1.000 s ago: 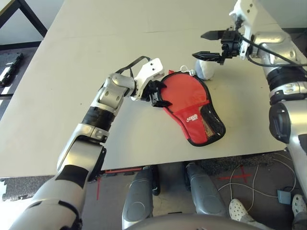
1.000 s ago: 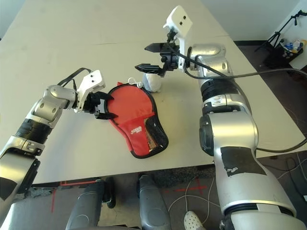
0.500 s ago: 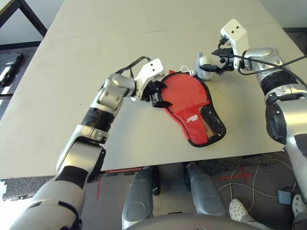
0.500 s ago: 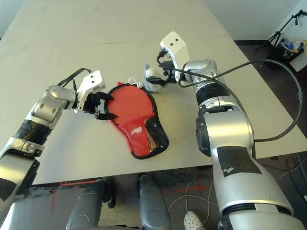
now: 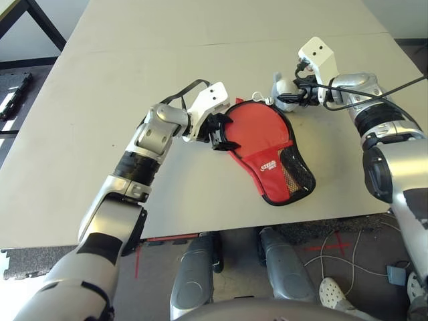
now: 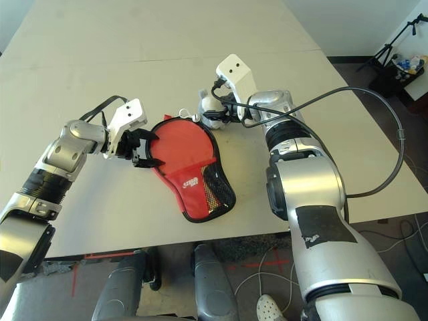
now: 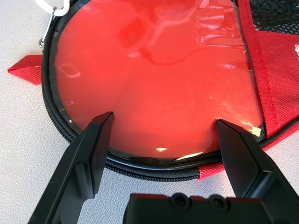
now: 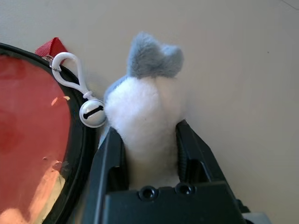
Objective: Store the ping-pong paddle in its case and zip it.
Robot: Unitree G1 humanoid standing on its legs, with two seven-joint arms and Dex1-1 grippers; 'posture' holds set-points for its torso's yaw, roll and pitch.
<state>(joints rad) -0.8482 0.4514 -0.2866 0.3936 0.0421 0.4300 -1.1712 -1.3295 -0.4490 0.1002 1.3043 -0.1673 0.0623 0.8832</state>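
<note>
- Desk [image 5: 154, 73]: pale top, spans most of the frame in the left eye view.
- Case [image 5: 257, 130]: red, black-edged, flat on desk, right of frame centre. Round end toward top; narrower end, with white logo [image 5: 268, 165] and black mesh patch [image 5: 292, 167], angled toward lower right.
- Left end effector [image 7: 164, 117]: near frame centre, at the case's left edge. Fingers spread, tips over the rim of the round end; no grip seen.
- Right end effector [image 8: 147, 126]: upper right of frame, beyond the round end. Pinching the plush charm, one finger each side.
- Plush charm [image 8: 145, 102]: white and grey-blue, just beside the case's round end.
- White cord [image 8: 80, 77]: looped at the case edge, runs to the bell.
- Bell [image 8: 92, 113]: white, slotted, between case and charm.
</note>
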